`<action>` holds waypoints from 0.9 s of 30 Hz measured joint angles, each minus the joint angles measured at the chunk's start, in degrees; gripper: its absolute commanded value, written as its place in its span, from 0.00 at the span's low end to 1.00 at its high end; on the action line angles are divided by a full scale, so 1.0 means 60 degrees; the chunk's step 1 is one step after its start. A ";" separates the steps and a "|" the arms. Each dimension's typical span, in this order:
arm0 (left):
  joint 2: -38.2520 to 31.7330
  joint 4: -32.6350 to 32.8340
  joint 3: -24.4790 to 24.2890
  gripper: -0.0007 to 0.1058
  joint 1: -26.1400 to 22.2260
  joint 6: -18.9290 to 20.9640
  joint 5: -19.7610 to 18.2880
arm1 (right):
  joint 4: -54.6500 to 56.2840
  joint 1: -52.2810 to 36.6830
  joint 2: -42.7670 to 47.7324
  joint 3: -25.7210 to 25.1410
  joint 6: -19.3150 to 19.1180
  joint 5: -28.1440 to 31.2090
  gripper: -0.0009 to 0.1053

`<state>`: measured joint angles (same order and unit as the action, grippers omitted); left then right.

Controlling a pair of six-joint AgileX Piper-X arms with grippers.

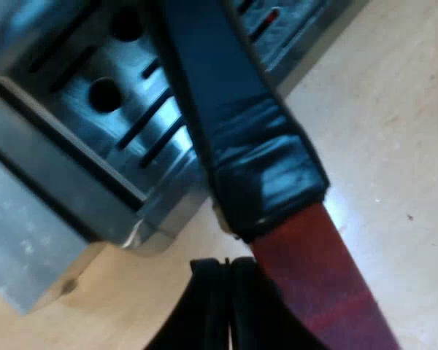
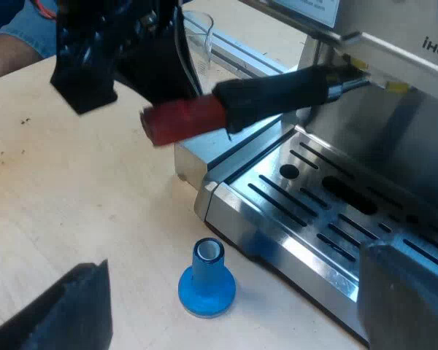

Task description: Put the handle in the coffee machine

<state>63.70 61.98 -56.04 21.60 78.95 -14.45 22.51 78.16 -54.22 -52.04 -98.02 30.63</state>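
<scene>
**Holder handle at machine front**

Metal holder (image 2: 277,91), dark handle ending in red, is sitting with its metal end at the stainless espresso machine (image 2: 416,29) front, handle jutting out above the slotted drip tray (image 2: 328,197). Left gripper (image 1: 228,264) jaws are lying pressed together, gripping nothing, red end just beside them. Right gripper (image 2: 241,255) jaws are gaping wide, empty, near the blue tamper (image 2: 206,281) standing on the pale wooden counter (image 2: 73,182).

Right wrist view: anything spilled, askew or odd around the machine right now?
Nothing looks damaged. A few dark specks lie on the table, perhaps spilled grounds. The handle juts from the espresso machine at a slant, likely not yet locked. The blue tamper stands upright beside the drip tray.
</scene>
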 measured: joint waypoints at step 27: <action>-0.0021 0.0156 -0.0317 0.01 0.2533 -0.0212 -0.0059 | 0.1539 0.0000 0.1151 0.0000 0.0495 0.0339 0.68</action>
<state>63.57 62.91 -57.94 36.80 77.67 -14.81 31.74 78.16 -47.32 -52.04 -95.05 32.67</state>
